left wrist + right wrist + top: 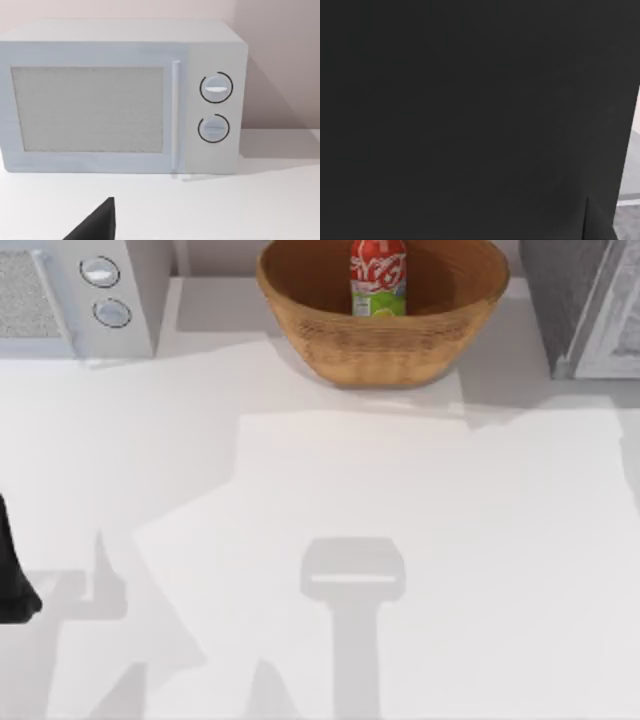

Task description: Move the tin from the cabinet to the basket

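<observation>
The tin (378, 278) is seen standing upright inside the wicker basket (300, 305) at the middle of the table's (400, 540) far edge. The dark grey cabinet (570, 300) is set at the far right corner, the white microwave (60, 290) at the far left. The left arm (15, 580) is parked at the left edge. The right wrist view is dark
</observation>
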Controlling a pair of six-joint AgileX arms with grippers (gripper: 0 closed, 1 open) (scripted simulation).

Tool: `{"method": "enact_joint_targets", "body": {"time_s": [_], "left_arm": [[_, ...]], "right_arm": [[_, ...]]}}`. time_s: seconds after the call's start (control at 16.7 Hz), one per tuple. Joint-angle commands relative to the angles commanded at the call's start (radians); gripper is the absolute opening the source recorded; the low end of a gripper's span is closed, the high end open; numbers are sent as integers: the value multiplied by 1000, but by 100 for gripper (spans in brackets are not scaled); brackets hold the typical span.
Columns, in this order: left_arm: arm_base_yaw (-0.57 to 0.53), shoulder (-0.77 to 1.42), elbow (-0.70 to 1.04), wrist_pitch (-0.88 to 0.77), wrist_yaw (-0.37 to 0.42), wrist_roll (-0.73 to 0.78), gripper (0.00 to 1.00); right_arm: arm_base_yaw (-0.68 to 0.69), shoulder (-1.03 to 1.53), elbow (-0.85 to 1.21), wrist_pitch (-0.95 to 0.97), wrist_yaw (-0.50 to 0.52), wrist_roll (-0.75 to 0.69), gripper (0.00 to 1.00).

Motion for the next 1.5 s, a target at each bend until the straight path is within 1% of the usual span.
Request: {"method": "enact_joint_targets", "body": {"time_s": [0.12,0.24,0.36,0.48,0.6,0.78,0.84,1.32,1.5], "left_arm": [[0,0,0,0,0,0,100],[0,0,0,0,0,0,100],[0,0,0,0,0,0,100],[0,0,0,0,0,0,100],[0,0,0,0,0,0,100],[0,0,0,0,0,0,100],[0,0,0,0,0,0,100],[0,0,0,0,0,0,100],[0,0,0,0,0,0,100]], "right_arm": [[176,-11,-11,-5,178,-2,100],[322,-23,-24,-9,325,-4,100],[426,-35,-38,-11,430,-5,100],[487,-44,-49,-13,491,-6,100],[506,-47,-53,-14,510,-7,100],[506,-47,-53,-14,510,-7,100],[483,-69,-45,-21,529,-19,100],[402,79,58,23,450,-17,100],[399,82,61,25,447,-17,100]]}}
